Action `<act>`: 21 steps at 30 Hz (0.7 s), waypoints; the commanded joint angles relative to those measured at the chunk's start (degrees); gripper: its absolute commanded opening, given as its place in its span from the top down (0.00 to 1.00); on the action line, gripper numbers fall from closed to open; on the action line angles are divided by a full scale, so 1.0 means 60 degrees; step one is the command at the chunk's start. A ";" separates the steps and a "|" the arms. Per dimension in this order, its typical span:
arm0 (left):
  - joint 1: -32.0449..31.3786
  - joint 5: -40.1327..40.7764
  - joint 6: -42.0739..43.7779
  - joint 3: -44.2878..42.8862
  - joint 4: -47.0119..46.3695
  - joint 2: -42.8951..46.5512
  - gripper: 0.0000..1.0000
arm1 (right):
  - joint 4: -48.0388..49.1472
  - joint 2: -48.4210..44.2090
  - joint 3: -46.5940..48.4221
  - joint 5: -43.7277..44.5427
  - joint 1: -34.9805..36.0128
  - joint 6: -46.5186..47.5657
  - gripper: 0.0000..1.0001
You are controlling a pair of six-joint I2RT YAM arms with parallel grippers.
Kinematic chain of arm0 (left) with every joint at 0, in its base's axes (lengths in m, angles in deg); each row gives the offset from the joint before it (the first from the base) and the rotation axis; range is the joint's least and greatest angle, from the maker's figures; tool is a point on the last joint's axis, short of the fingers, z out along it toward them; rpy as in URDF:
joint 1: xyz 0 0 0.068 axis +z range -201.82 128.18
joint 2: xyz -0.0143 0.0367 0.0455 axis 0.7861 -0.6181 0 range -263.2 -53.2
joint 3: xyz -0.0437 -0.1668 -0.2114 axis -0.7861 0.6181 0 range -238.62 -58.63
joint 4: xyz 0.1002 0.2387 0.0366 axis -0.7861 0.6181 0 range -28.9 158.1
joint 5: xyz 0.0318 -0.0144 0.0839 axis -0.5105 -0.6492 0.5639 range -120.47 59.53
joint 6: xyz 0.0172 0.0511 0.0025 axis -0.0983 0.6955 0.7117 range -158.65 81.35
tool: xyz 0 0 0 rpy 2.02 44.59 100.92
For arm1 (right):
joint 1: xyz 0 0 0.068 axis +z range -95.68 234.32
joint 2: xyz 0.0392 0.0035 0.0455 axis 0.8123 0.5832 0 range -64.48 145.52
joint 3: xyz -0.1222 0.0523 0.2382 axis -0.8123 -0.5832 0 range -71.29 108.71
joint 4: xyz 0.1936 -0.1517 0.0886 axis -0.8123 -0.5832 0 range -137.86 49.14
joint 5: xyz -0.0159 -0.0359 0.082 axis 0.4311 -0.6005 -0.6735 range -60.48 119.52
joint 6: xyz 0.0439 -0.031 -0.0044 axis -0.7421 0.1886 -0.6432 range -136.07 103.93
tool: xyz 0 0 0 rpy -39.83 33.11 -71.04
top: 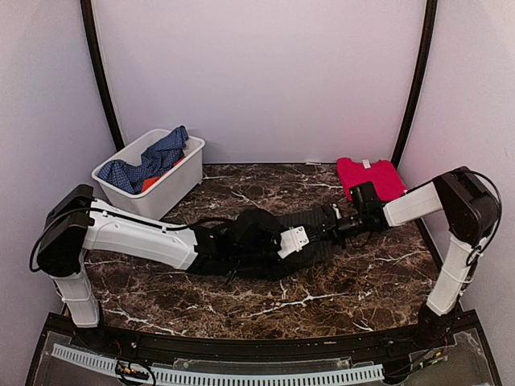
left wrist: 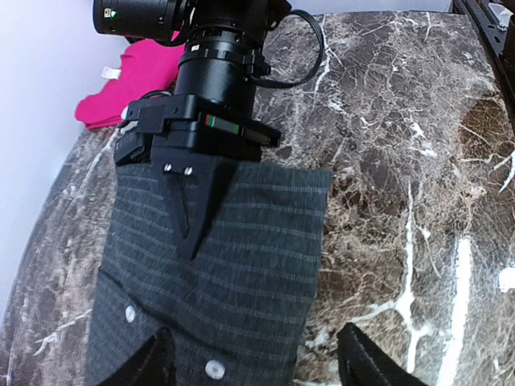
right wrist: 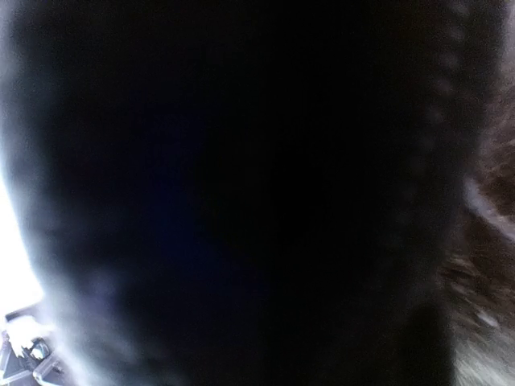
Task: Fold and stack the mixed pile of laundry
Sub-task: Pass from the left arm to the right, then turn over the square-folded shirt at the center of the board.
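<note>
**A:** Where is the dark charcoal pinstriped button shirt (left wrist: 241, 265) lying?

**B:** It is lying flat, folded into a strip, in the middle of the dark brown white-veined marble tabletop (top: 241, 297). Its white buttons are showing at the end nearest the left arm.

**A:** What is the left gripper (left wrist: 261, 358) doing?

**B:** It is hovering over that buttoned end with its jaws spread, grasping nothing. One finger is hanging over the cloth, the other over bare marble.

**A:** And the right gripper (left wrist: 187, 233)?

**B:** Its jaws are clenched together and its tip is hovering over the shirt's other end. Whether any fabric is caught between them, I cannot tell, since its own camera is showing only darkness.

**A:** What is lying around them?

**B:** A bright red folded cloth (top: 370, 177) is resting at the far right of the table, just beyond the right gripper. A white rectangular plastic bin (top: 181, 173) is standing at the far left, holding a blue checked garment (top: 153, 161) and an orange piece (top: 151, 185).
</note>
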 commanded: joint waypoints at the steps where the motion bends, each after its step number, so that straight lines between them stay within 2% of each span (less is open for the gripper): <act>1: 0.0328 0.0483 -0.0980 0.0782 -0.0481 0.1357 0.25 | -0.5499 -0.1061 0.1554 0.1728 -0.0463 0.3927 1.00; 4: 0.0634 0.0466 -0.1359 0.1226 -0.0424 0.1914 0.19 | -0.7608 -0.1254 0.2484 0.3014 -0.0671 0.5350 1.00; 5: 0.0756 0.0396 -0.1535 0.1323 -0.0433 0.2133 0.12 | -0.8236 -0.1343 0.2755 0.3367 -0.0760 0.5735 1.00; 7: 0.0923 0.0237 -0.1784 0.1553 -0.0443 0.2415 0.09 | -0.9369 -0.1636 0.3287 0.4228 -0.0955 0.6299 1.00; 13: 0.1125 0.0017 -0.1953 0.2294 -0.0730 0.3027 0.07 | -1.2477 -0.3238 0.4789 0.7171 -0.1580 0.7086 1.00; 17: 0.1246 -0.0060 -0.1894 0.2624 -0.0739 0.3262 0.06 | -1.4086 -0.4338 0.5873 0.9844 -0.2253 0.7115 1.00; 21: 0.1414 -0.0216 -0.1930 0.2794 -0.0620 0.3514 0.06 | -1.5682 -0.4003 0.7928 1.1916 -0.2492 0.7163 1.00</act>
